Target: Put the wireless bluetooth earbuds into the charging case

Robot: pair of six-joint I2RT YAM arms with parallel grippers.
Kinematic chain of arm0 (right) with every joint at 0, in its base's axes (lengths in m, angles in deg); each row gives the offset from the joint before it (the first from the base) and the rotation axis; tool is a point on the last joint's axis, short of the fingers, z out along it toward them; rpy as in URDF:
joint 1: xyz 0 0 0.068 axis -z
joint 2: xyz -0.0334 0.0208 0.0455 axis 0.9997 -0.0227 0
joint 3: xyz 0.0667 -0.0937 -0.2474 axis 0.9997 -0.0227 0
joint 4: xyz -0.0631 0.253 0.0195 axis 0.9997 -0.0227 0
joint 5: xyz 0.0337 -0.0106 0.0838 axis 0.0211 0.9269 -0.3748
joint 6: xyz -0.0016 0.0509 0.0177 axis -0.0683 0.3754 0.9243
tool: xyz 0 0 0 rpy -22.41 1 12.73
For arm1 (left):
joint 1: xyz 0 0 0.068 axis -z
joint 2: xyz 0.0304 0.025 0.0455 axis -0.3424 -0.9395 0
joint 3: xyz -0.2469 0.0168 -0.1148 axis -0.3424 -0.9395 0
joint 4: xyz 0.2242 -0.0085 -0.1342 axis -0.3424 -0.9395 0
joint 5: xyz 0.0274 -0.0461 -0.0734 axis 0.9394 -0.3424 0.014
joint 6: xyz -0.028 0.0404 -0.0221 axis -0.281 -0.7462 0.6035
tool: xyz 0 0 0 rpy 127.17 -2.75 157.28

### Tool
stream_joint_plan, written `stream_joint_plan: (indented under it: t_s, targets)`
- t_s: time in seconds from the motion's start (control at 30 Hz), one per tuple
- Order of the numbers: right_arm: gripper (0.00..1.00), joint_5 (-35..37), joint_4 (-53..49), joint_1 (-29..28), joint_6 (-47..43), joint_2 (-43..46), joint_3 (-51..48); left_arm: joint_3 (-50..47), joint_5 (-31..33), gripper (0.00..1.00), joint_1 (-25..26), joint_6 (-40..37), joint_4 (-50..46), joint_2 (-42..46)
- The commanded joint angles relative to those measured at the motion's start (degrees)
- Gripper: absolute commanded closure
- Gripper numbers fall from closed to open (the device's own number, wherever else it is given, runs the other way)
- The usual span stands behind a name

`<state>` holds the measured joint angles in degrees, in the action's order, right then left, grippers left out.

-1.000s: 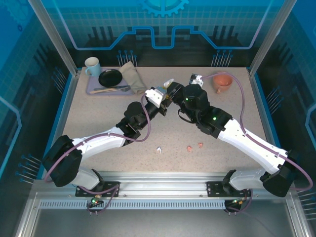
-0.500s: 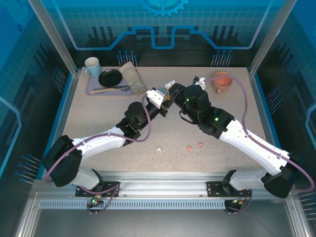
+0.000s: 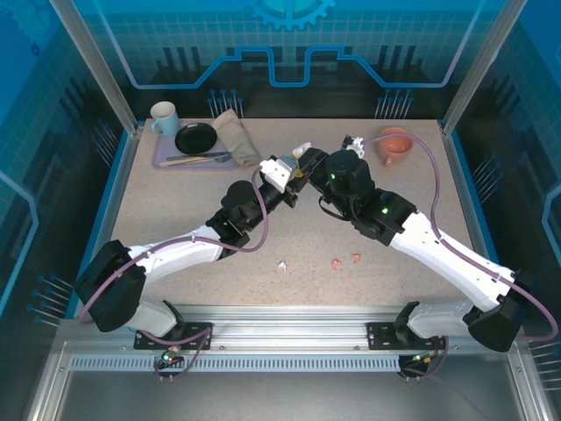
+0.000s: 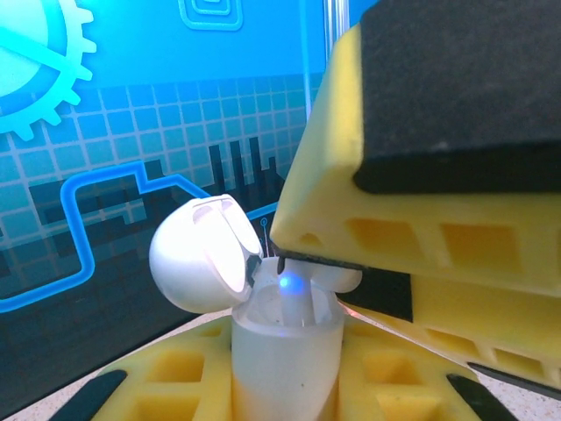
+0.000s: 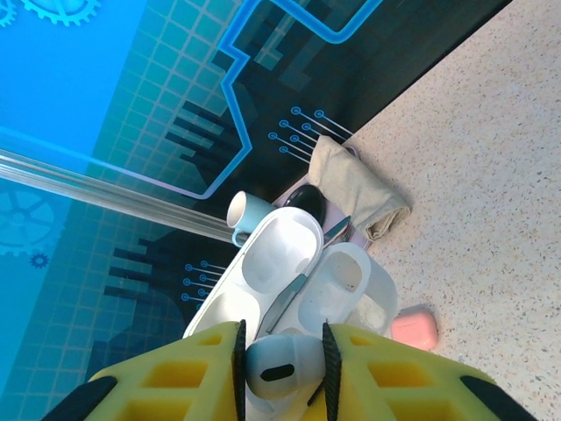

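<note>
Left tool (image 4: 285, 386) is clamped on the open charging case (image 4: 285, 346), holding it upright. Right tool (image 5: 281, 346) sits straight above it, white earbud (image 5: 279, 373) between its pads, stem down into the case. Can't tell if it's gripping or slack.

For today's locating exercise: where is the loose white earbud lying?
In the top view the white earbud lies on the table near its front edge, just left of the two pink earbuds.

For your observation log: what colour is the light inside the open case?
The light in the case is blue; left wrist view shows it best.
</note>
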<state>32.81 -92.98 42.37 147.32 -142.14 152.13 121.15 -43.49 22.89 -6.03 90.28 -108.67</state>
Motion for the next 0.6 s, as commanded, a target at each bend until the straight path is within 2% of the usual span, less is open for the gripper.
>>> stream_joint_plan:
  t_s: [0.0,0.23,0.57]
  targets:
    - [0.71,-1.2,-6.7,1.3,-1.4,-1.9,0.4,2.7,0.2,1.0,-0.1,0.6,10.3,3.1]
    - [0.71,-6.1,-6.6,2.9,-4.3,-3.8,2.7,2.3,0.0,1.0,0.0,0.6,10.1,3.4]
    - [0.7,-11.9,-13.0,5.6,-8.9,-7.0,9.4,0.8,-1.2,1.0,0.0,1.2,8.9,5.1]
